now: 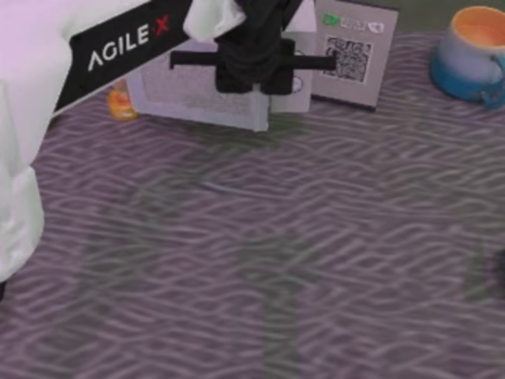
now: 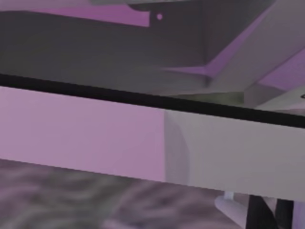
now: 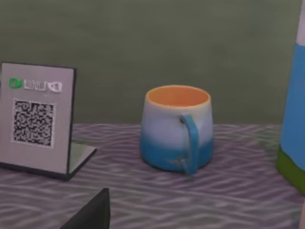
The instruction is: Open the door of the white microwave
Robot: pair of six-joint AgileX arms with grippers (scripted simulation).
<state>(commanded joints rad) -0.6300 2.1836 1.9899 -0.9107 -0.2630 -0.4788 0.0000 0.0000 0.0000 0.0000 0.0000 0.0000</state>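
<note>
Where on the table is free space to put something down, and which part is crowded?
The table is bare across its whole front and middle. The far edge is crowded: white microwave under the left gripper, its door, an orange object, QR-code placard and mug at right.

One small white boxy microwave, one grey QR-code placard, one blue-and-white mug with orange inside, one small orange object.
</note>
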